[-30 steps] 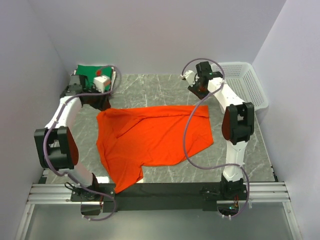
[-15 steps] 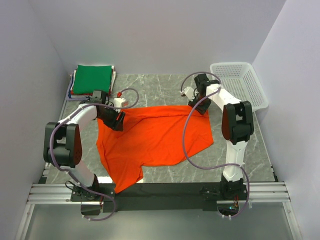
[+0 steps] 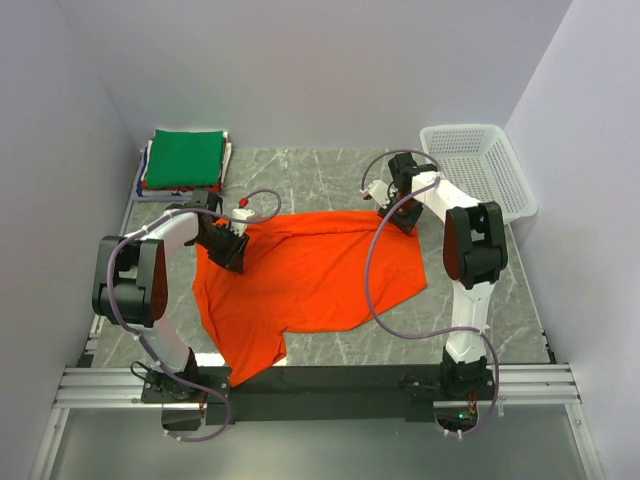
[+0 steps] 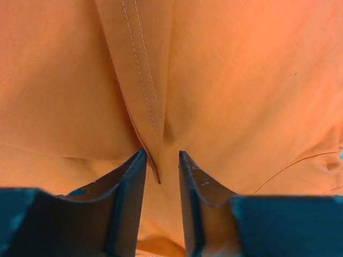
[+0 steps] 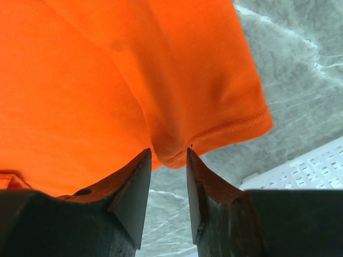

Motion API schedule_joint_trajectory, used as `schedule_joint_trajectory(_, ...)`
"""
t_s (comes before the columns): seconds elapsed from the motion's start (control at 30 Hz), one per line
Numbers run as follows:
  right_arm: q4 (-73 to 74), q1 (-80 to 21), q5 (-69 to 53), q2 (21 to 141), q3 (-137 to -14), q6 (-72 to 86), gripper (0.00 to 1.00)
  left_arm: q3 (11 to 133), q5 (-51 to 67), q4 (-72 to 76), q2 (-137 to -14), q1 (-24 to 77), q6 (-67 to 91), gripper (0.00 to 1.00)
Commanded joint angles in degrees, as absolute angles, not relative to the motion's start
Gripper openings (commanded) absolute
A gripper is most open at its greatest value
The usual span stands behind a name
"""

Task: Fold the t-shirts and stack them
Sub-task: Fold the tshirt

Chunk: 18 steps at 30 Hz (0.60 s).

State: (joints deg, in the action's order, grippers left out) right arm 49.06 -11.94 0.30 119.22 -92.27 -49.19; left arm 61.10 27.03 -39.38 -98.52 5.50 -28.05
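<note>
The bright orange t-shirt (image 3: 310, 272) lies spread across the middle of the marble table, one sleeve reaching toward the near edge. My left gripper (image 3: 228, 246) is down on its far left corner. In the left wrist view that gripper (image 4: 162, 155) is open, its tips straddling a stitched fold of the orange t-shirt (image 4: 241, 80). My right gripper (image 3: 401, 212) sits at the shirt's far right corner. There that gripper (image 5: 169, 152) is open, and the hemmed edge of the orange t-shirt (image 5: 80, 80) just enters the gap. A folded green t-shirt (image 3: 185, 157) tops a stack at the back left.
A white lattice basket (image 3: 478, 165) stands at the back right, its rim (image 5: 305, 171) close beside the right gripper. Red and white cloth edges show under the green shirt. Grey marble table (image 3: 330, 175) lies bare behind the orange shirt. Walls close in on three sides.
The left arm left the green stack at the back left and came down onto the orange shirt's far left corner. The right gripper dropped to the shirt's far right corner.
</note>
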Motion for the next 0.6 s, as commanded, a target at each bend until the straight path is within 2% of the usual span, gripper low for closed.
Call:
schedule_joint_trajectory(0.0,48.2,-11.6,1.4,120.6,-92.2,-49.8,0.39,61.0,27.8,-40.3,-98.5,5.8,-29.4,0.35)
schedule_joint_trajectory(0.07,47.9,-11.5,2.0,121.1,-92.5,-49.8,0.36,61.2,27.5,-40.4,-98.3,5.8,-29.4,0.27)
schedule_joint_trajectory(0.13,48.2,-11.5,2.5,121.5,-92.9,-50.1,0.33,62.0,27.3,-41.0,-98.3,5.8,-29.4,0.22)
schedule_joint_trajectory(0.3,47.7,-11.6,3.2,120.9,-92.2,-50.6,0.27,64.3,26.7,-42.2,-98.0,5.5,-30.0,0.01)
schedule_joint_trajectory(0.5,47.0,-11.4,3.9,120.0,-92.7,-51.0,0.02,70.0,27.3,-47.5,-97.1,4.3,-31.5,0.01)
schedule_joint_trajectory(0.57,46.9,-11.6,3.7,119.8,-93.3,-51.0,0.0,71.8,27.5,-49.5,-96.6,4.0,-32.3,0.01)
